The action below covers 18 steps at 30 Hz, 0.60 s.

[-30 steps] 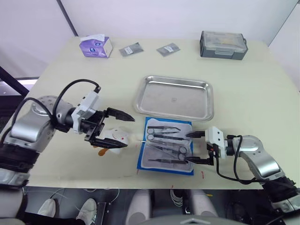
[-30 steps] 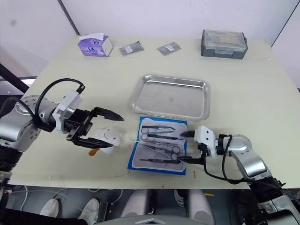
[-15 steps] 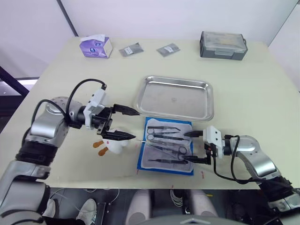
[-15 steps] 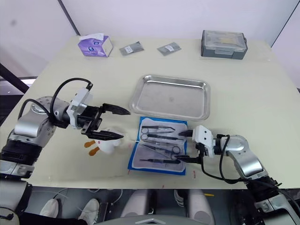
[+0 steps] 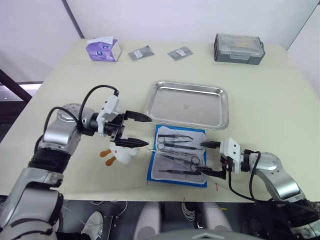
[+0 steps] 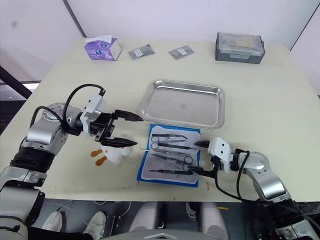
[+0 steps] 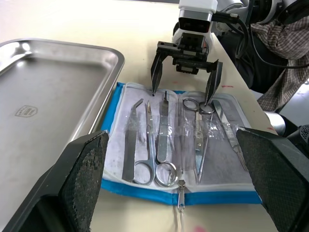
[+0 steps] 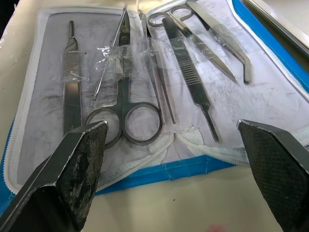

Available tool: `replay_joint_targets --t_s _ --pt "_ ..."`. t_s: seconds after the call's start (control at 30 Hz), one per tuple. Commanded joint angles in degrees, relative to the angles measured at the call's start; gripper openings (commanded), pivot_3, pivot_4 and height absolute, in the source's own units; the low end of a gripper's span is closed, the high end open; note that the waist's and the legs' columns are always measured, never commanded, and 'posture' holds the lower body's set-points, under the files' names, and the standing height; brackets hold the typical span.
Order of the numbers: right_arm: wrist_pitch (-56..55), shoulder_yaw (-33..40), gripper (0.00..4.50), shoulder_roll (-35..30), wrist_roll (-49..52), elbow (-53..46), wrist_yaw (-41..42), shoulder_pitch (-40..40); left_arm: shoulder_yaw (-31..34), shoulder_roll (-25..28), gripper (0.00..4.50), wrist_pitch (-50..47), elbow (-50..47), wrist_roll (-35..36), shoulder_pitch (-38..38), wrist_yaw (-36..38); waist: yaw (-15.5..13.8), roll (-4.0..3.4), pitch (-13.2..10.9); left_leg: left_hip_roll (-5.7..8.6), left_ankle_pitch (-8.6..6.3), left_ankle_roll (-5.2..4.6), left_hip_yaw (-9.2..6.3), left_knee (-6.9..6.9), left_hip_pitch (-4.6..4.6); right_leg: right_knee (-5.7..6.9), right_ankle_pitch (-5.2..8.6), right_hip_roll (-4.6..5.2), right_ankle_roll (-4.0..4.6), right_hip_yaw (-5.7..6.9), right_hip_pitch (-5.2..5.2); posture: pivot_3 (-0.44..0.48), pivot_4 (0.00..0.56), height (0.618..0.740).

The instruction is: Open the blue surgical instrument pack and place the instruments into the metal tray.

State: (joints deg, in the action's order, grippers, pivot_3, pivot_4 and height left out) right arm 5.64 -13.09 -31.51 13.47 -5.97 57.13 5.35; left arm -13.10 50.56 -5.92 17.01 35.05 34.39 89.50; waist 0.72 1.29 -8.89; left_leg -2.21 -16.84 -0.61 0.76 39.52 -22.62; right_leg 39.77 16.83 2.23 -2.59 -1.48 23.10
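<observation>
One flat bright-blue fold-over instrument pack (image 5: pixel 177 156) lies open, pale lining up, low centre of frame. About six thin silver metal instruments (image 7: pixel 159 140) sit in its clear pockets: two ring-handled scissors, tweezers, a scalpel handle, forceps. One shallow shiny stainless-steel tray (image 5: pixel 187 104) sits just above the pack, nearly touching its top edge; nothing in it.

Right black two-finger gripper (image 5: pixel 210 158) at the pack's right edge, jaws spread wide, holding nothing, fingertips over the pack's right side, one near each of its right corners. Left black two-finger gripper (image 5: pixel 142 130) just left of the pack, also wide apart and not gripping; upper finger points at the tray's lower-left corner, lower finger over a small white toy duck with orange feet (image 5: pixel 119 153).

Pale cream tabletop (image 5: pixel 270 100). Along the top of the frame: one purple tissue box (image 5: pixel 102 49), two small grey foil packets (image 5: pixel 139 52), one grey lidded plastic box (image 5: pixel 238 48). White walls behind.
</observation>
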Motion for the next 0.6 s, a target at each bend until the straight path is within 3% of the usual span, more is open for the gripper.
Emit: replay_joint_targets --t_s 0.03,0.6 --pt "1.02 -1.52 4.47 0.40 -2.84 2.73 -1.98 -2.31 0.59 -0.74 4.50 1.34 -0.01 -0.42 0.80 3.00 0.01 0.01 0.00 0.00 0.00 0.00 0.00 0.00 0.00 0.00 0.00 0.00 0.00 0.00 0.00 0.000 0.150 0.740" --pt "-5.56 -2.43 4.47 4.21 -2.82 7.69 -1.44 -1.58 0.75 -2.01 4.50 2.17 1.69 -2.05 0.95 3.00 0.34 0.15 0.09 -0.04 0.00 0.00 0.00 -0.02 0.14 0.03 0.00 -0.04 0.01 -0.02 -0.07 0.000 0.150 0.740"
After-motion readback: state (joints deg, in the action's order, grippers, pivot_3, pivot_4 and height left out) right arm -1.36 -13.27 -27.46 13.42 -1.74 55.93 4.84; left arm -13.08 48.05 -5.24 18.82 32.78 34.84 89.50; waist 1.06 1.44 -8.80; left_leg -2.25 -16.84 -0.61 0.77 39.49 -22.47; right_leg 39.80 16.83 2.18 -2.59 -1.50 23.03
